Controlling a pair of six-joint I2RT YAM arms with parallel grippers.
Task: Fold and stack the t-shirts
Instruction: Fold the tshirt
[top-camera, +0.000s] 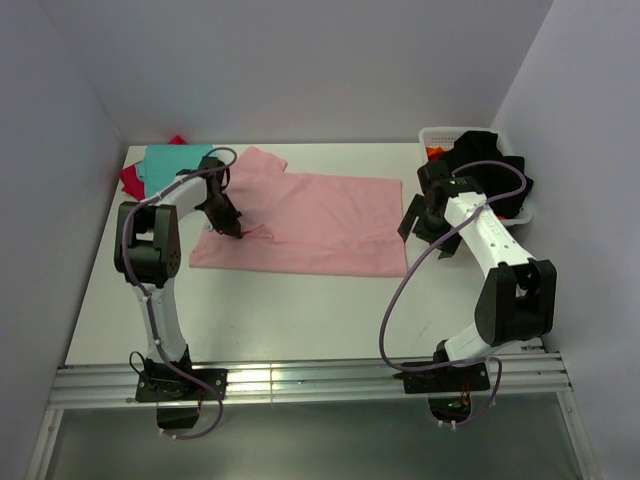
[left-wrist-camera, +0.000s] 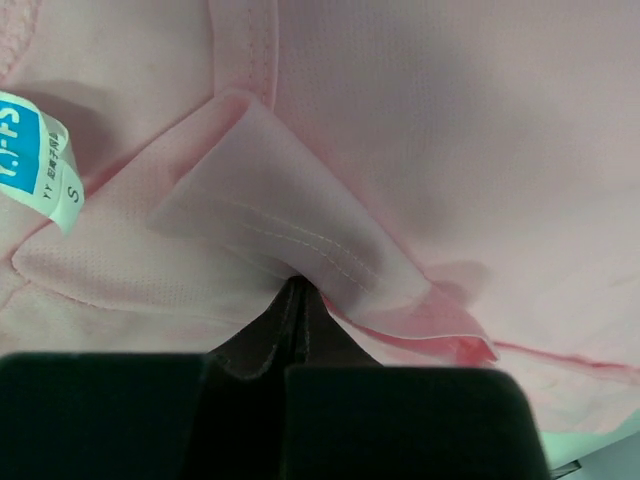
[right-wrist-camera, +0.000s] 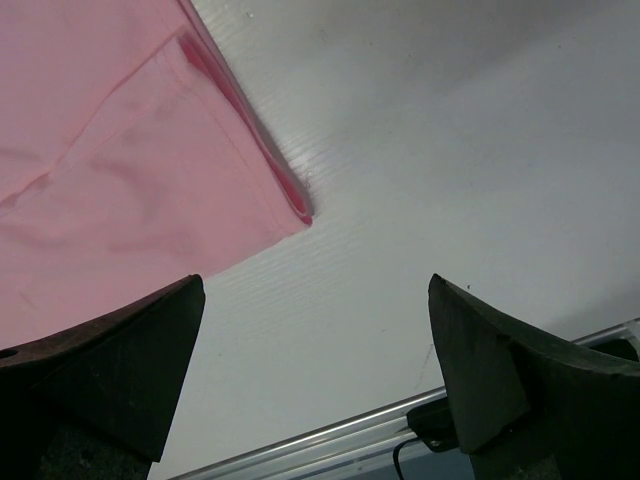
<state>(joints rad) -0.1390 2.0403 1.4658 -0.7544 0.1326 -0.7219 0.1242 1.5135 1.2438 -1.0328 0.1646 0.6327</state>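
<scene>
Light pink t-shirt is lying spread across the middle of the table, mostly flat, with its long axis running left to right and one sleeve pointing toward the far left. Near its left edge a stitched fold is standing up, puckered, and a white-and-blue size label is showing beside it. Teal t-shirt is lying folded at the far left corner on top of the red/magenta t-shirt, which is peeking out along its left and far edges.

A white counter is enclosed by pale walls at the back and on both sides. A white plastic basket is set at its far right corner and is heaped with black cloth; something orange is glimpsed inside it. Ribbed metal rails are laid along the near edge.
</scene>
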